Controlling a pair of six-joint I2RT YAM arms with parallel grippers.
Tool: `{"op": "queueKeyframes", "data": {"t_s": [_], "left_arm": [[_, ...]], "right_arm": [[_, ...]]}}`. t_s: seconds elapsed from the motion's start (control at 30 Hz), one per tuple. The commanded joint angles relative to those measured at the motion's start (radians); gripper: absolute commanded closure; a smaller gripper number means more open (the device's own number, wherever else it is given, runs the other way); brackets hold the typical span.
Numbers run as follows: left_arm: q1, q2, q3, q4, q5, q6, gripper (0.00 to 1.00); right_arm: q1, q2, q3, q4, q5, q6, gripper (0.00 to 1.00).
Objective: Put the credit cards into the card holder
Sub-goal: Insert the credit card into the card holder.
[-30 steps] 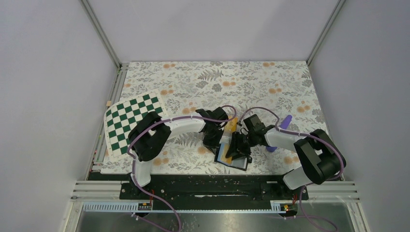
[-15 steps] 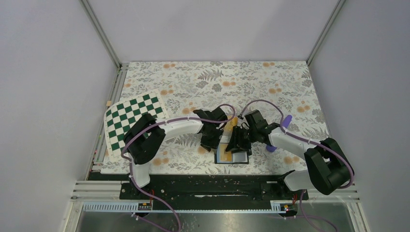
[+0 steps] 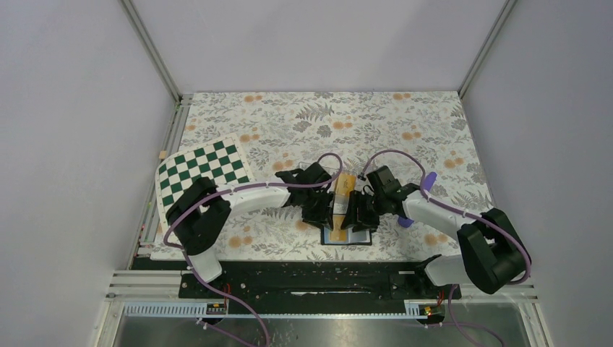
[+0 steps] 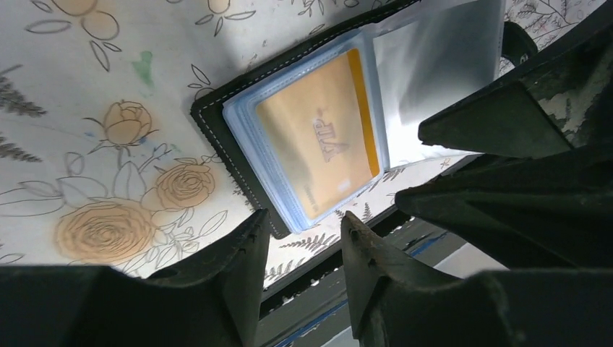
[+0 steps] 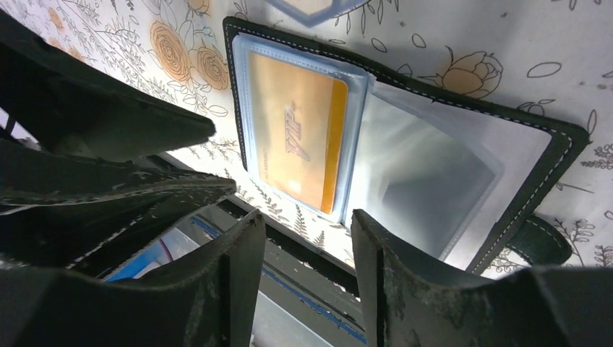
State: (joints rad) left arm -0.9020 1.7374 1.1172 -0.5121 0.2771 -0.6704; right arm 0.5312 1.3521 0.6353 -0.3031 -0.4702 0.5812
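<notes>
The card holder (image 3: 357, 238) lies open and flat on the flowered cloth near the table's front edge. An orange-yellow credit card (image 4: 318, 137) (image 5: 293, 141) sits inside its pale blue-grey left pocket; the right-hand sleeve (image 5: 434, 181) is clear. The snap tab (image 5: 538, 242) sticks out on the right side. My left gripper (image 3: 323, 211) (image 4: 305, 217) hovers just above the wallet's left edge, open, with nothing between the fingers. Facing it above the wallet, the right gripper (image 3: 359, 215) (image 5: 307, 215) is also open and holds nothing.
A clear plastic box (image 3: 344, 182) with orange inside sits just behind the grippers; its corner (image 5: 311, 6) shows in the right wrist view. A purple cylinder (image 3: 428, 181) stands by the right arm. A green checkerboard (image 3: 202, 177) lies at the left. The black front rail (image 3: 318, 278) runs close below the wallet.
The left gripper has opened and let go of the card, which now rests in the pocket. The right gripper opened wider. The wallet went from skewed to lying square.
</notes>
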Motion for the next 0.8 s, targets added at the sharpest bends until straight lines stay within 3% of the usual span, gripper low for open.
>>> {"op": "queueKeyframes", "data": {"t_s": [0.0, 0.33, 0.53, 0.77], "left_arm": [[0.013, -0.004, -0.069, 0.215, 0.096, -0.120, 0.60], [0.022, 0.001, -0.164, 0.340, 0.080, -0.185, 0.68], [0.022, -0.015, -0.138, 0.287, 0.046, -0.171, 0.74], [0.022, -0.040, -0.092, 0.211, 0.003, -0.133, 0.72]], "right_arm": [[0.007, 0.037, 0.003, 0.054, -0.017, -0.009, 0.47], [0.007, 0.139, -0.007, 0.112, -0.052, -0.004, 0.72], [0.007, 0.142, -0.013, 0.137, -0.070, 0.014, 0.81], [0.007, 0.165, -0.001, 0.136, -0.079, 0.016, 0.91]]}}
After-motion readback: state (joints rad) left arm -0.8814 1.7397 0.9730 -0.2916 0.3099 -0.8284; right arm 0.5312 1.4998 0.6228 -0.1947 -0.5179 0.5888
